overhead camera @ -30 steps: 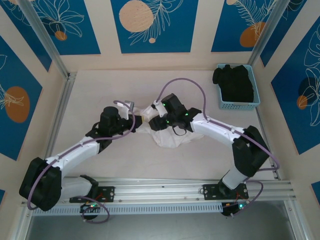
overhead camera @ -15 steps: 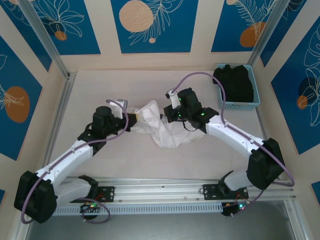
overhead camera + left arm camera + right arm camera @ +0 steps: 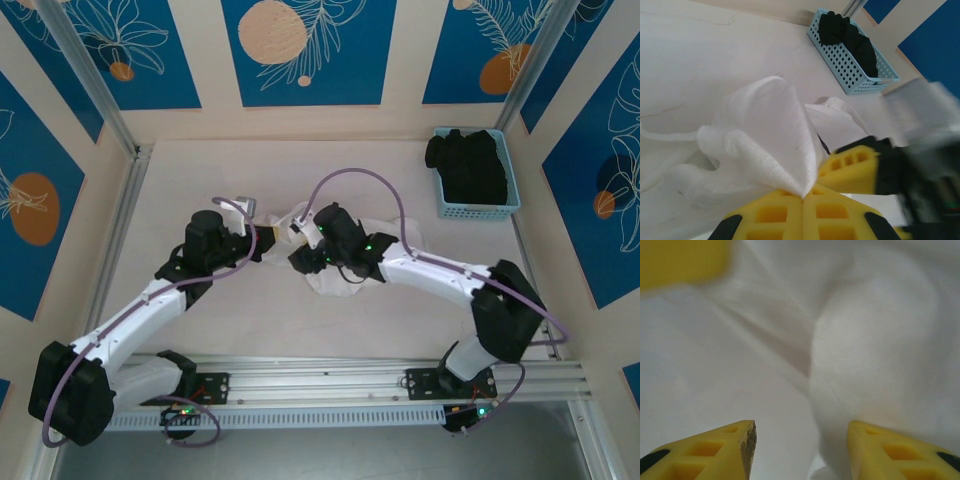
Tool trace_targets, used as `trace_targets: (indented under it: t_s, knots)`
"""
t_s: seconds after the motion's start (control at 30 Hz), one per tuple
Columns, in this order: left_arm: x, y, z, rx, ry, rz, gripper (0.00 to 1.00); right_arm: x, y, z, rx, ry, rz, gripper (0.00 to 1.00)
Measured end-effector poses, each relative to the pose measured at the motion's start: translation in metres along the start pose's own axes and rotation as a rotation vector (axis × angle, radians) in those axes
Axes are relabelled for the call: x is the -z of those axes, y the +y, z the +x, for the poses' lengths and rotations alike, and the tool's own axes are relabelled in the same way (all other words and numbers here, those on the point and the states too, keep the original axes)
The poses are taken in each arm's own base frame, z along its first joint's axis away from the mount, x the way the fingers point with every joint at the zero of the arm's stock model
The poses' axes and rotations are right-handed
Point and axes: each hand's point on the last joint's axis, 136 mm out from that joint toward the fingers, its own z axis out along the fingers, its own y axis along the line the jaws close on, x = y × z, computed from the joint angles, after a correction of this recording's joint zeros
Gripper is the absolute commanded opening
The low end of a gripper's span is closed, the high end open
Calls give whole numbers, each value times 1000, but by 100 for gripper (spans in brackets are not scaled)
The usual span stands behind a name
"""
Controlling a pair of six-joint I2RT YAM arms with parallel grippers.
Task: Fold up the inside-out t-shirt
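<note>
The crumpled white cotton t-shirt (image 3: 330, 283) lies in the middle of the pale table (image 3: 200, 180), one fold pinched tight in the left gripper (image 3: 802, 195). The right gripper (image 3: 800, 440), jaws apart over the cloth just beside it, may catch several layers or bump its neighbour.

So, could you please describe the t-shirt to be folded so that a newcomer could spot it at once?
Look to the middle of the pale table. The white t-shirt lies crumpled there, a fold pinched in the left gripper. It is white and loose on the table, unlike the black garment in the light-blue basket at the far right corner.
</note>
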Motion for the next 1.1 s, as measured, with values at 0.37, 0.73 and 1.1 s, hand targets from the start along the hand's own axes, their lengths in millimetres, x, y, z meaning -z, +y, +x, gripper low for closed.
trace_targets:
  t_s: [0.37, 0.73, 1.1]
  knots:
    - [0, 2, 2, -1, 7, -9, 0, -8, -48, 4, -29, 7, 134, 17]
    - [4, 27, 0, -34, 3, -163, 0, 35, -62, -16, -143, -97, -10, 0]
    - [18, 38, -49, -102, -118, -327, 0, 144, -47, -63, -223, -288, -313, 0]
